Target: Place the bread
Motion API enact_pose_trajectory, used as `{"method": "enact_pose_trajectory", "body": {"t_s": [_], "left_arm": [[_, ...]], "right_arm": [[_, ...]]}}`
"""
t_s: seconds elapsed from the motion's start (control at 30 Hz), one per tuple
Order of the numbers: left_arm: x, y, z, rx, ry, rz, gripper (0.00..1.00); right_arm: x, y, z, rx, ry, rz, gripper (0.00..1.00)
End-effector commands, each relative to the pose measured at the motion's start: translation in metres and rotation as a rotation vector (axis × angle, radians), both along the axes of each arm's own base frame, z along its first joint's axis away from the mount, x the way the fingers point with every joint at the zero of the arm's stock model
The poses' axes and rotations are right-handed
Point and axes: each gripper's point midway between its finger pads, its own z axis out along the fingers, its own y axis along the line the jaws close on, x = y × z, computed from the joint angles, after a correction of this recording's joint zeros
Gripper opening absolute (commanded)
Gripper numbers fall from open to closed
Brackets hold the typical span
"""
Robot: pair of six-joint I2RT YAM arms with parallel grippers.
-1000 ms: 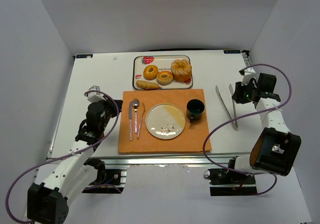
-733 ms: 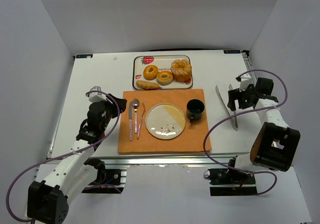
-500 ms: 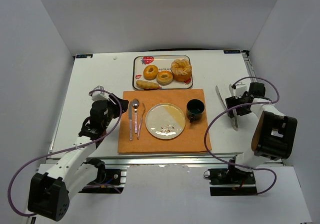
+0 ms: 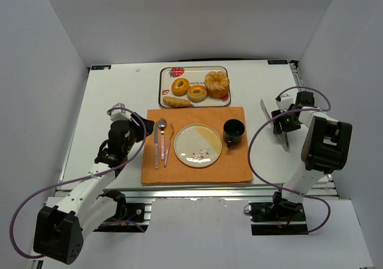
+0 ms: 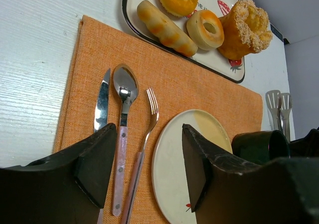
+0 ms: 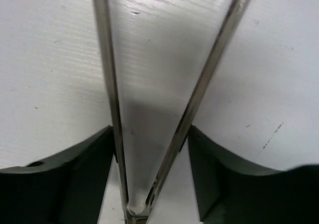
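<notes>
1. At the far side of the desk (image 4: 114, 101), the bread sits on the tray (image 4: 194, 72): a long roll (image 4: 177, 102) along the near rim, two ring doughnuts (image 4: 180, 87) side by side behind it, and a crusty ring pastry (image 4: 216, 83) at the right end.
2. Just in front of the tray lies the orange placemat (image 4: 191, 173), with the plate (image 4: 197, 145) at its middle and nothing on it.
3. A knife (image 4: 156, 146), spoon (image 4: 162, 138) and fork (image 4: 169, 146) lie left of the plate, and a dark cup (image 4: 234, 131) stands just to its right.
4. The left gripper (image 4: 128, 131) hovers at the placemat's left edge, jaws spread wide, holding nothing.
5. Over on the right, the right gripper (image 4: 286, 120) is down at the metal tongs (image 6: 107, 59), well apart from the tray.
6. From the wrist view, its jaws straddle the tongs near the hinge, a finger close against each arm. I cannot tell whether they are squeezing.
</notes>
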Motion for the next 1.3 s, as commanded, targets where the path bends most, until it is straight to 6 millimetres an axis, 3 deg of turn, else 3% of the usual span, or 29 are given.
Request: {"method": "enact_pose_trajectory", "body": {"t_s": [0.0,0.13,0.17,0.23,0.27,0.3,0.37,0.4,0.43,0.47,0.53,0.57,0.63,0.73,0.83,1.07,1.27], "left_arm": [[0.002,0.002,0.013,-0.008,-0.04,0.012,0.65],[0.003,0.002,0.014,-0.011,-0.042,0.012,0.65],[0.003,0.002,0.015,-0.01,-0.044,0.012,0.65],[0.003,0.001,0.016,-0.01,-0.042,0.009,0.65],[0.003,0.001,0.016,-0.009,-0.041,0.007,0.65],[0.003,0.0,0.019,-0.011,-0.047,0.005,0.65],[0.004,-0.001,0.022,-0.019,-0.054,0.004,0.65],[0.005,-0.002,0.024,-0.029,-0.063,0.001,0.65],[0.005,-0.002,0.023,-0.029,-0.061,0.001,0.65],[0.005,-0.003,0.025,-0.041,-0.066,0.0,0.65],[0.006,-0.004,0.026,-0.052,-0.069,0.001,0.65],[0.005,-0.005,0.026,-0.059,-0.067,-0.002,0.65],[0.004,-0.005,0.027,-0.064,-0.066,-0.005,0.65],[0.0,-0.004,0.029,-0.075,-0.063,0.0,0.65],[-0.004,-0.002,0.033,-0.083,-0.073,0.011,0.65],[-0.009,0.003,0.031,-0.103,-0.072,0.04,0.65],[-0.006,0.002,0.029,-0.103,-0.064,0.04,0.65]], "right_arm": [[-0.027,0.009,-0.021,0.022,0.115,0.051,0.6],[-0.035,0.006,-0.028,-0.004,0.135,0.085,0.26],[-0.032,0.007,-0.021,-0.007,0.109,0.101,0.15],[-0.022,0.011,-0.003,0.012,0.053,0.128,0.09],[-0.018,0.021,0.017,0.06,0.009,0.154,0.07],[0.001,0.024,0.043,0.071,-0.059,0.164,0.07],[0.025,0.053,0.098,0.15,-0.151,0.238,0.15],[0.034,0.08,0.131,0.205,-0.195,0.305,0.24],[0.039,0.08,0.144,0.207,-0.21,0.297,0.24],[0.041,0.105,0.155,0.226,-0.219,0.351,0.29],[0.043,0.132,0.169,0.244,-0.222,0.395,0.35],[0.046,0.164,0.18,0.243,-0.231,0.461,0.38],[0.046,0.197,0.187,0.248,-0.237,0.529,0.4],[0.059,0.23,0.193,0.247,-0.256,0.576,0.44],[0.058,0.254,0.19,0.237,-0.256,0.642,0.44],[0.07,0.283,0.195,0.09,-0.363,0.762,0.45],[0.078,0.291,0.175,-0.07,-0.389,0.831,0.46]]}}
